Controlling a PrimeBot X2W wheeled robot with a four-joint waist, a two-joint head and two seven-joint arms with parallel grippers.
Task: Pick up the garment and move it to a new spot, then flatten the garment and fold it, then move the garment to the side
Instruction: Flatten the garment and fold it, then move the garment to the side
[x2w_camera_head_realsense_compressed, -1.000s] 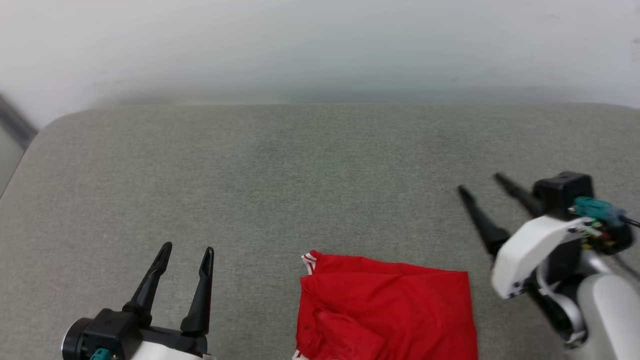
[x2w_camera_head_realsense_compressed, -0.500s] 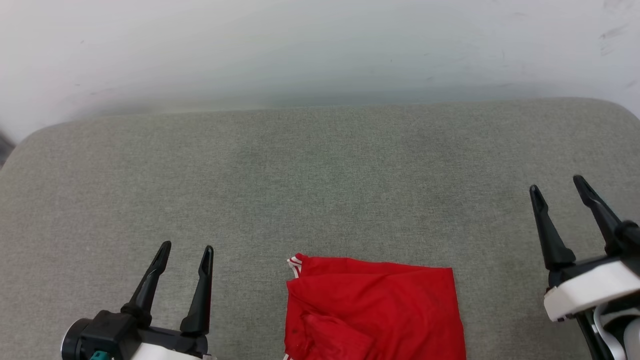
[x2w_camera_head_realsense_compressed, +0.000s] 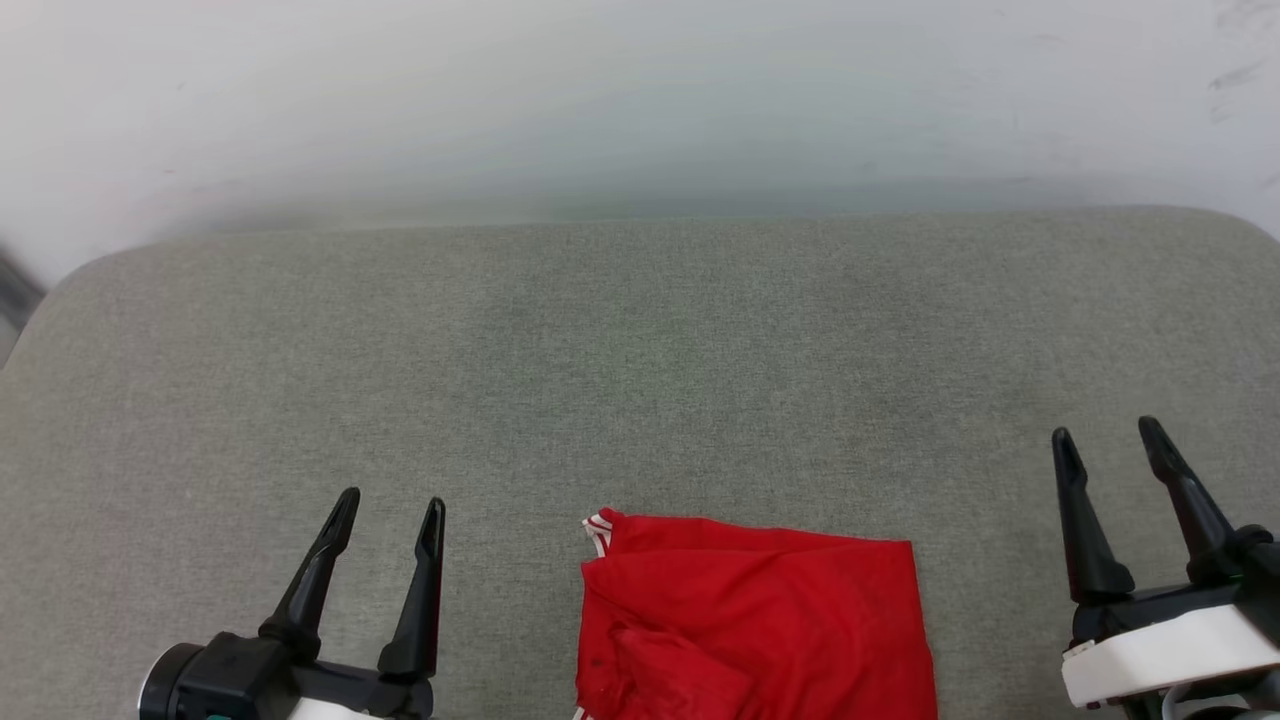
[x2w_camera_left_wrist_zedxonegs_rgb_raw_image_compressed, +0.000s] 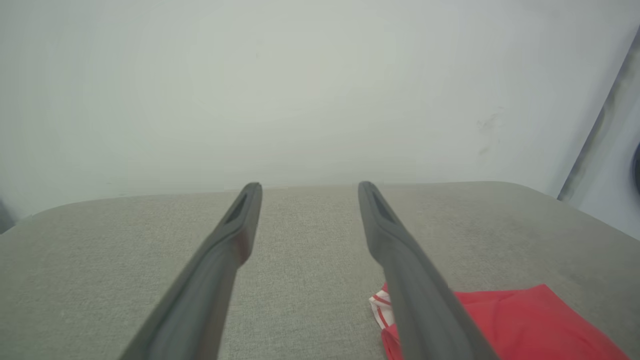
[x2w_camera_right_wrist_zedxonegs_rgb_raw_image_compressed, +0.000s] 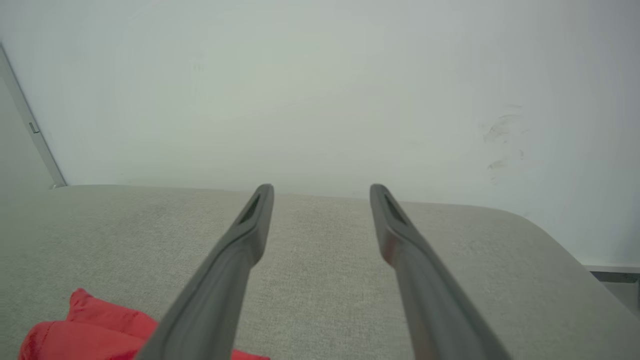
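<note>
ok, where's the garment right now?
In the head view the garment lies folded on the grey cushion at the bottom centre, between the open left gripper and right gripper, touching neither.

The red garment is laid flat on the grey worktop, folded into a rough rectangle, with red-and-white striped trim shown at its far left corner.

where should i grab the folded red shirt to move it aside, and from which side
Probably by its two far corners. The garment lies flat as a folded rectangle between the open grippers. So the left gripper could come from the left at the striped-trim corner, and the right gripper from the right at the plain corner, pinching low along the cushion.
</note>
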